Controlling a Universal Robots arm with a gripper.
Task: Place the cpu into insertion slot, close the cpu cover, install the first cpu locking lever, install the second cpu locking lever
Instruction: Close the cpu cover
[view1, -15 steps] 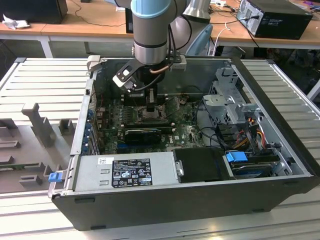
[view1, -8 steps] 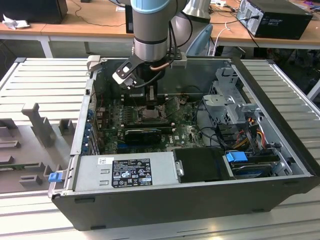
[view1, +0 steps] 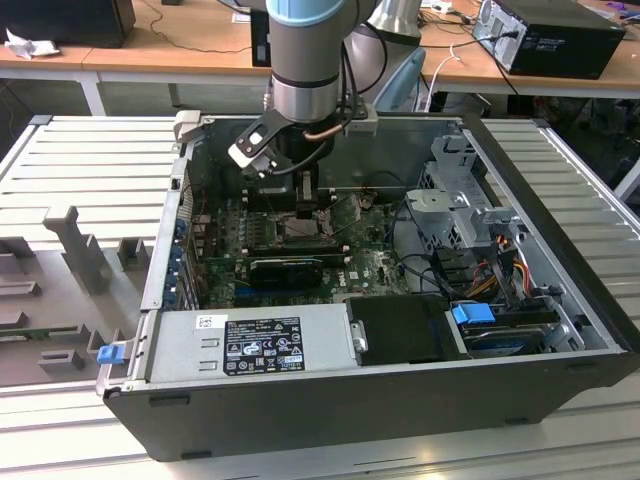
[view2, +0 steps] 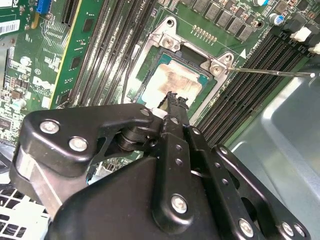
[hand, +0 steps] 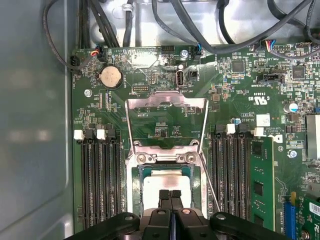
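Note:
The cpu (hand: 166, 181) (view2: 176, 80), a pale silvery square with a smeared face, lies flat in the insertion slot (hand: 141, 173) (view2: 158, 62) on the green motherboard. Beside the slot the cpu cover (hand: 131, 125), a thin metal frame with a cut-out middle, stands swung up on its hinge. A thin locking lever (hand: 210, 182) (view2: 270, 72) sticks out free beside the socket. My gripper (hand: 170, 194) (view2: 172, 98) (view1: 305, 205) is shut, its black fingertips pressed together with nothing between them, right over the cpu's middle; I cannot tell if they touch it.
Black memory slots (hand: 97, 180) (hand: 230, 175) flank the socket. A green card (hand: 262, 187) stands further out, and a coin battery (hand: 111, 76) and cables (hand: 165, 22) lie beyond the cover. In the open case sit the power supply (view1: 255, 342) and drive cage (view1: 460, 210).

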